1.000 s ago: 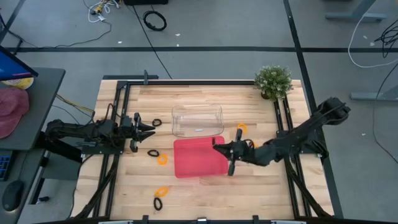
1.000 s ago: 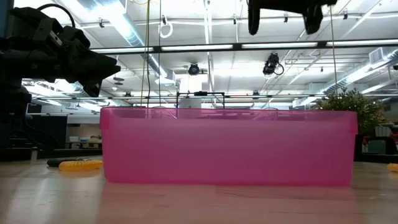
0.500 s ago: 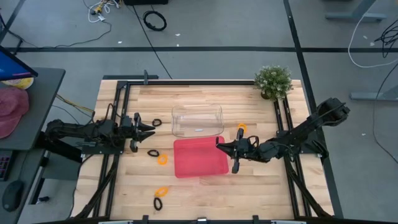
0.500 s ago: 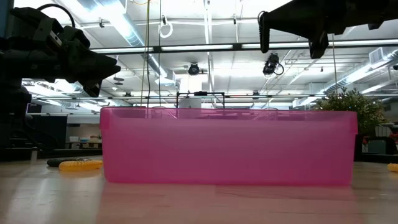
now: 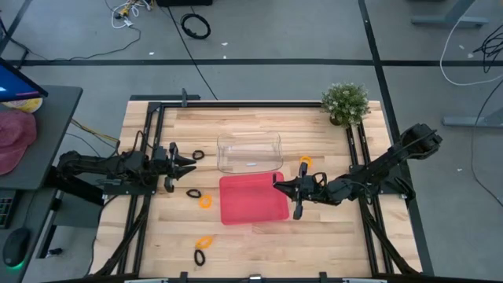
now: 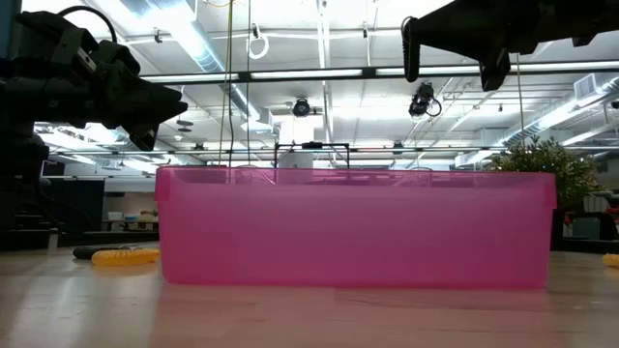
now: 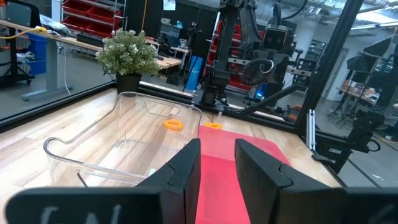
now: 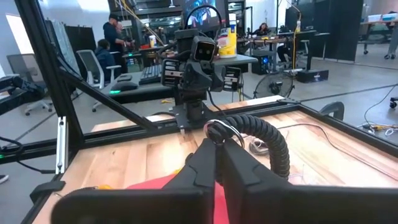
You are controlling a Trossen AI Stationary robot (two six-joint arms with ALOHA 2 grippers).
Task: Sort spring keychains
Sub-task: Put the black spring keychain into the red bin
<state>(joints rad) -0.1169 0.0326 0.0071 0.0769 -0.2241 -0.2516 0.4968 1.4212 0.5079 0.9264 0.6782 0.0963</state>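
Observation:
My right gripper [image 5: 283,191] hangs over the right edge of the pink tray [image 5: 250,201], shut on a black spring keychain [image 8: 267,134]. My left gripper [image 5: 189,163] waits, open and holding nothing, left of the clear tray [image 5: 250,152], above the table. Loose keychains lie flat on the wood. One black keychain [image 5: 198,154] is by the left gripper. A black one [image 5: 193,192] and an orange one [image 5: 205,201] lie left of the pink tray. An orange one [image 5: 204,242] and a black one [image 5: 200,256] lie near the front edge. Two orange ones [image 5: 305,162] [image 5: 317,181] lie right of the trays. My right gripper pinches the black keychain between its two fingers at the metal-ring end [image 8: 217,132]. The coiled cord [image 8: 273,149] arcs off to one side of the fingers and curves back down beside them. The keychain is lifted clear, above the pink tray.
A potted plant [image 5: 346,102] stands at the table's far right corner. Black frame rails [image 5: 153,141] run along both sides of the table. A large black cable coil [image 5: 196,26] lies on the floor beyond. People [image 8: 115,31] sit in the room behind the table.
My right gripper, still shut on the black keychain, shifted slightly toward the table's right edge and came lower in the low view between one second and half a second ago. It has held still since.

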